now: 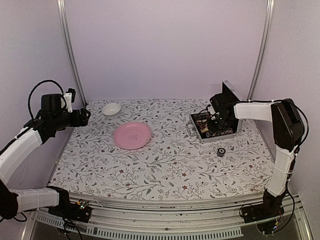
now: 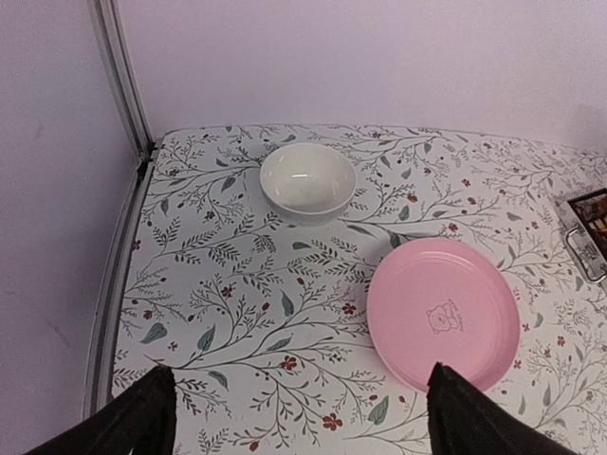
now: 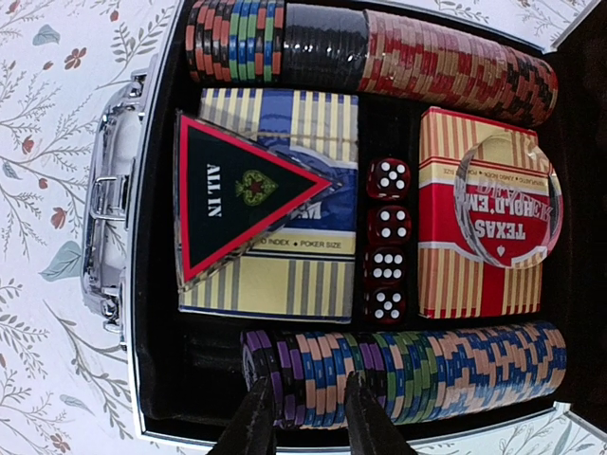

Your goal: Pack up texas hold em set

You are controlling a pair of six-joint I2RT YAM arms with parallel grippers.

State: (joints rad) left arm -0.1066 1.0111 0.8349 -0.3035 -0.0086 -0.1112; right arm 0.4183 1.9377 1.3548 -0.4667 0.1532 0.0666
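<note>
Case (image 2: 588,227) cut off by left wrist view's right edge (corner only)

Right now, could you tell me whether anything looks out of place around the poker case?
Yes: a small round stack of poker chips stands alone on the table, outside the open silver metal case, where one chip row has an empty gap.

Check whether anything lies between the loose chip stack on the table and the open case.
Nothing visible does. The loose chip stack sits just on the near side of the case, with only bare patterned cloth between them. The right gripper hangs over the case's interior, jaws slightly apart.
</note>
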